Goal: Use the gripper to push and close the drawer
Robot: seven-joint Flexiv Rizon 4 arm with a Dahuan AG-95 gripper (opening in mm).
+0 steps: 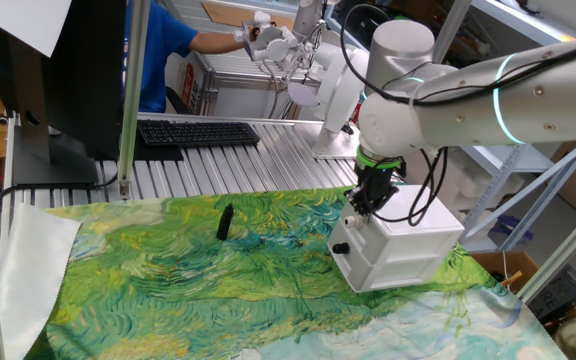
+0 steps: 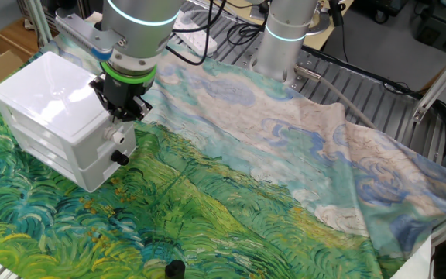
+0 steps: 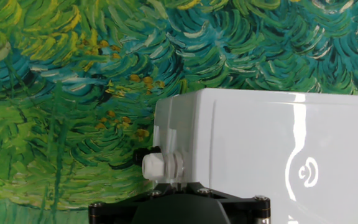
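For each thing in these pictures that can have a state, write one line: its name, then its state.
drawer: looks pushed in, about flush with the cabinet front.
gripper: low over the cabinet's top front edge; open or shut cannot be told.
cabinet: upright on the cloth.
black stick: on the cloth, apart from the cabinet.
cloth: spread out, wrinkled.

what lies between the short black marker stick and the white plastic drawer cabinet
Only bare green swirl-patterned cloth, seen in one fixed view: nothing sits between the black marker stick and the white cabinet.
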